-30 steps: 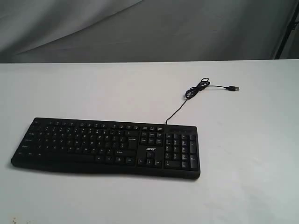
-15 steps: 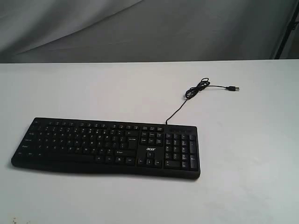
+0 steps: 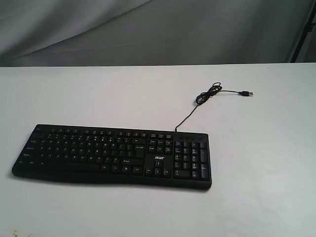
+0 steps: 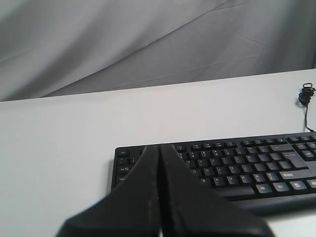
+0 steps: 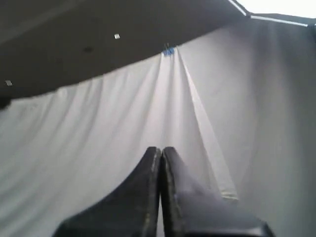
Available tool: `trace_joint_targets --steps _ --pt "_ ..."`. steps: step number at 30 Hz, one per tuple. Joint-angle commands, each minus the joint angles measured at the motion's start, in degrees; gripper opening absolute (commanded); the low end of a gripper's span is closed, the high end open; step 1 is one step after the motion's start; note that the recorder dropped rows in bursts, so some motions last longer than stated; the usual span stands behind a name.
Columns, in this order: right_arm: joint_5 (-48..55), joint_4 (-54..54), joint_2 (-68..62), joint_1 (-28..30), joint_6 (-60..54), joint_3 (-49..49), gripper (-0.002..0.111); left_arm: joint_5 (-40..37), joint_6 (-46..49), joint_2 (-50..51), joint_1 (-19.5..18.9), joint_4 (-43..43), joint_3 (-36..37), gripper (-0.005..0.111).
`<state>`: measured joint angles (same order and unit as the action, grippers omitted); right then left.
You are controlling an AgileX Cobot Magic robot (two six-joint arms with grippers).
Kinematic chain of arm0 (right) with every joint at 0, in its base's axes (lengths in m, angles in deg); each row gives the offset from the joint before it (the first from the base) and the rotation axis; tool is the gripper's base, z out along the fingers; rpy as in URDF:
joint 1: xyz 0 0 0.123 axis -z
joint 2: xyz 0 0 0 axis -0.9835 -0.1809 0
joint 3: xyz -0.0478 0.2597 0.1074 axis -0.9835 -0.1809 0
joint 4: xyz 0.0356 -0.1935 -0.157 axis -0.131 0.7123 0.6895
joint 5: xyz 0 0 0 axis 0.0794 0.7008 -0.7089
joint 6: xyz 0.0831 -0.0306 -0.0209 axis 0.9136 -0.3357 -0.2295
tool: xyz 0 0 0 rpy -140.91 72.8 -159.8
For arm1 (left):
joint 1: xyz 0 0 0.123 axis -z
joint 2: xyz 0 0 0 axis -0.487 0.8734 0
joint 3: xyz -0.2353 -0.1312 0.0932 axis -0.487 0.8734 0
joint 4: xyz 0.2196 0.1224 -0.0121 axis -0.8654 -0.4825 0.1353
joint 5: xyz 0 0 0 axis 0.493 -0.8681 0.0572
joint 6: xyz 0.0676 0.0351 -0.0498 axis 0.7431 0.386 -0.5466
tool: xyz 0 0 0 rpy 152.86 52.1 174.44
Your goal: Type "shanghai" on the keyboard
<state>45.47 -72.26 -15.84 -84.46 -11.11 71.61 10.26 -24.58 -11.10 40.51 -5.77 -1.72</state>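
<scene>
The black keyboard [image 3: 113,155] lies flat on the white table, number pad to the right, with an "acer" logo. Its thin USB cable [image 3: 207,96] curls away behind it and ends in a loose plug. Neither arm shows in the exterior view. In the left wrist view my left gripper [image 4: 159,146] is shut with nothing in it, its tips pressed together in front of the keyboard's [image 4: 237,165] left end, apart from the keys. My right gripper [image 5: 161,148] is also shut and empty, pointing up at a grey curtain; the keyboard is out of that view.
The white table [image 3: 256,197] spreads around the keyboard on every side. A grey fabric backdrop [image 3: 158,29] hangs behind the table's far edge. A dark stand leg [image 3: 301,34] shows at the far right.
</scene>
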Motion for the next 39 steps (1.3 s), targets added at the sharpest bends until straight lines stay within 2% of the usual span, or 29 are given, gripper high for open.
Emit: trace_joint_targets --steps 1,7,10,13,16,18,20,24,31,33,35,37,39 --pt "16.6 9.0 -15.8 0.3 -5.2 16.7 0.000 0.3 -0.2 -0.2 0.2 0.0 0.2 0.000" --pt "52.0 23.4 -35.3 0.3 -12.5 38.8 0.000 0.3 -0.2 -0.2 0.2 0.0 0.2 0.000" --pt "64.1 22.6 -43.8 0.3 -18.1 47.2 0.000 0.3 -0.2 -0.2 0.2 0.0 0.2 0.000" --pt "68.0 4.9 -50.8 0.3 -36.3 51.3 0.000 0.3 -0.2 -0.2 0.2 0.0 0.2 0.000" --pt "72.2 -22.4 -57.3 0.3 -61.8 51.6 0.000 0.3 -0.2 -0.2 0.2 0.0 0.2 0.000" --pt "75.8 -34.8 -61.8 -0.2 -73.3 50.8 0.000 0.3 -0.2 -0.2 0.2 0.0 0.2 0.000" --pt "75.6 -39.0 -65.7 -2.1 -77.3 49.5 0.000 0.3 -0.2 -0.2 0.2 0.0 0.2 0.000" --pt "70.6 -38.4 -73.5 -8.7 -79.2 48.4 0.000 0.3 -0.2 -0.2 0.2 0.0 0.2 0.000" --pt "51.6 -35.7 -82.9 -24.1 -80.7 48.9 0.000 0.3 -0.2 -0.2 0.2 0.0 0.2 0.000" --pt "49.9 -34.4 -84.8 -27.9 -79.5 51.5 0.000 0.3 -0.2 -0.2 0.2 0.0 0.2 0.000" --pt "50.5 -31.0 -87.6 -31.5 -72.9 57.2 0.000 0.3 -0.2 -0.2 0.2 0.0 0.2 0.000" --pt "53.7 -26.4 -90.8 -34.4 -65.9 64.3 0.000 0.3 -0.2 -0.2 0.2 0.0 0.2 0.000" --pt "59.9 -23.8 -94.5 -36.7 -65.8 73.2 0.000 0.3 -0.2 -0.2 0.2 0.0 0.2 0.000"
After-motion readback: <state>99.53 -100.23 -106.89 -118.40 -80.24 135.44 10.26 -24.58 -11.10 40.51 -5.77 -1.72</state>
